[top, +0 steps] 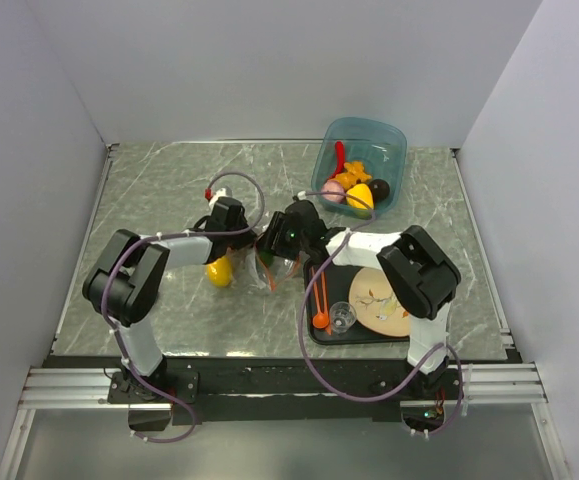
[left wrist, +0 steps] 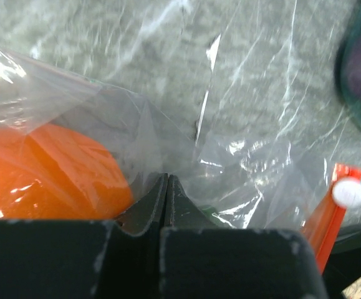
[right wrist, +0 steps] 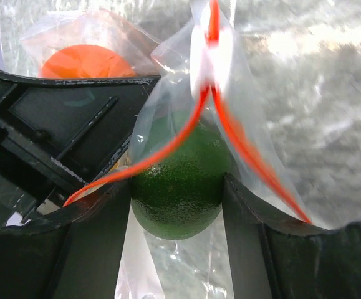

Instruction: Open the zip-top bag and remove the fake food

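left hand (left wrist: 166, 182) pinches zip-top bag (left wrist: 242, 156); right hand (right wrist: 177, 190) clasps green lime (right wrist: 175, 208) inside

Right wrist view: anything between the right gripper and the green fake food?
Nothing solid. The green fake food sits right between the fingers of the right gripper. Only the zip-top bag is there: its orange-red zip strip crosses in front, and I can't tell whether clear film lies under the fingers.

Clear plastic zip-top bag (top: 269, 264) is mid-tabletop (top: 159, 180), wedged between left claw (left wrist: 164, 185) and right claw (right wrist: 176, 190). Yellow-orange plastic toy fruit (top: 219, 271) sits inside its left end. Translucent blue tub (top: 401, 142) is back right, with small plastic toy foods (top: 354, 186) inside. Black tray (top: 316, 298) is front right, carrying a round plate (top: 382, 302).
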Motion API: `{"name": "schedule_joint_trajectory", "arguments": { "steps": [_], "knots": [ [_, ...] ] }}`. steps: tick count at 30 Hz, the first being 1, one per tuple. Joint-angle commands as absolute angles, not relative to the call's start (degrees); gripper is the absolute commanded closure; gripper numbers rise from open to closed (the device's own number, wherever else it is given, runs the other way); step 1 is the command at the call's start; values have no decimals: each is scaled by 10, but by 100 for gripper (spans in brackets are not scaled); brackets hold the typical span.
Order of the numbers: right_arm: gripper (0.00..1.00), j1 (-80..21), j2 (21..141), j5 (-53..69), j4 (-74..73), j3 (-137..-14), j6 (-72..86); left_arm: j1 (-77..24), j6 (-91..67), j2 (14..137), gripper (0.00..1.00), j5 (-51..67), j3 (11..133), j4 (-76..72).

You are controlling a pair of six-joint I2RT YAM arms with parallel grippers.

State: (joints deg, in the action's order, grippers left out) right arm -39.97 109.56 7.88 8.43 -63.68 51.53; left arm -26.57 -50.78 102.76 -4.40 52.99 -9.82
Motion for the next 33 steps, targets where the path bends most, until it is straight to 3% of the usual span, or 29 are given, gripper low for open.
{"name": "schedule_joint_trajectory", "arguments": {
  "steps": [1, 8, 12, 22, 33],
  "knots": [
    [53, -401, 1036, 54, 84, -620, 497, -260, -514, 1016, 99, -39, 491, -48],
    [50, -399, 1003, 33, 65, -599, 482, -246, -507, 1006, 99, -40, 475, -54],
    [42, -400, 1009, 42, 59, -608, 470, -245, -503, 1006, 99, -28, 473, -64],
    [45, -412, 1070, 61, 13, -676, 449, -245, -504, 1016, 99, -18, 467, -77],
    [29, -438, 1139, 43, -61, -753, 414, -247, -509, 1033, 99, -11, 466, -93]
  ]
}}
